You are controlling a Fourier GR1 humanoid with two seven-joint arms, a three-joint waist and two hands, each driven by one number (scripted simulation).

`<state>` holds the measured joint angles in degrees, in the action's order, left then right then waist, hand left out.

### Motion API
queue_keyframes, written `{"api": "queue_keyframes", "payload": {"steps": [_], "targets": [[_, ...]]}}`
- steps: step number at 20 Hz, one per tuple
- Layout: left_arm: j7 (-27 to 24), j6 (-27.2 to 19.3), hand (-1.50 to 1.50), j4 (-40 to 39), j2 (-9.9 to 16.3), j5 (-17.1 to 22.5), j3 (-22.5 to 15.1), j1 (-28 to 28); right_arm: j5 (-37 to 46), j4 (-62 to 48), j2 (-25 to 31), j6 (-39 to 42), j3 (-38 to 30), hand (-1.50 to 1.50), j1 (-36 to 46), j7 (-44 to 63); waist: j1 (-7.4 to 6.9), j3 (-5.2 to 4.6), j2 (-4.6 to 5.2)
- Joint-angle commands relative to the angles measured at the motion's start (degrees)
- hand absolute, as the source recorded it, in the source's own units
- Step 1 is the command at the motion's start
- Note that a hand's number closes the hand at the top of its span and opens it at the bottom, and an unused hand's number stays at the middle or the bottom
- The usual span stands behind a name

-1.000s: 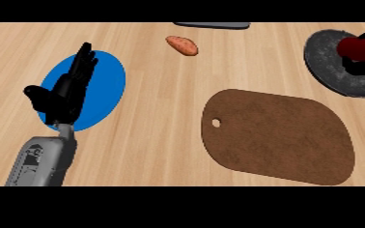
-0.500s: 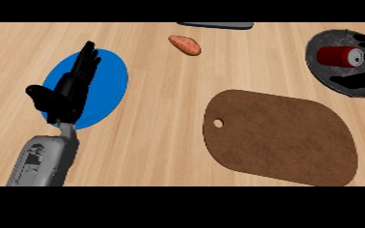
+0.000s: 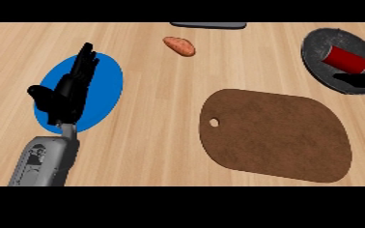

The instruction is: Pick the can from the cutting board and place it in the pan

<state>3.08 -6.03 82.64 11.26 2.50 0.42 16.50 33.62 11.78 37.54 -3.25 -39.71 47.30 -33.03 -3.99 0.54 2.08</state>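
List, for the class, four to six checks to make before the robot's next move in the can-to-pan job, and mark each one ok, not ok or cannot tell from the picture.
1. Can is inside the pan: ok, the red can lies on its side in it.
2. Cutting board carries nothing: ok, its brown top is bare.
3. Right hand is clear of the pan: cannot tell, only a dark shape shows at the view's right edge.
4. Left hand is out of the way: ok, it rests open over the blue plate, fingers straight.
5. Sweet potato is away from the pan: ok, it lies apart on the counter.
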Motion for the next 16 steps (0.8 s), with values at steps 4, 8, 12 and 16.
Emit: {"api": "queue_keyframes", "payload": {"steps": [4, 8, 12, 16], "targets": [[-0.1, -0.7, 0.00, -0.7, 0.5, -0.1, 1.5, -0.1, -6.9, -3.0, 5.5, 16.7, -5.6, -1.50, -3.4, -6.3, 2.17, -0.18, -0.94], [1.2, 0.0, 0.00, 1.3, 1.9, -0.1, 2.1, -2.9, -8.5, -2.2, 8.7, 26.6, -5.6, -1.50, -7.8, -10.4, 2.97, -0.36, -1.72], [-0.3, -0.7, 0.00, 0.1, 0.7, -0.4, 2.3, -3.5, -9.9, -1.0, 13.3, 34.3, -5.8, -1.50, -14.3, -15.5, 3.81, -0.42, -1.86], [2.3, 1.7, 0.00, 1.8, 3.6, 1.6, 4.8, -2.8, -12.5, 1.7, 13.4, 36.6, -5.6, -1.50, -17.5, -15.5, 4.18, -0.50, -2.13]]}}
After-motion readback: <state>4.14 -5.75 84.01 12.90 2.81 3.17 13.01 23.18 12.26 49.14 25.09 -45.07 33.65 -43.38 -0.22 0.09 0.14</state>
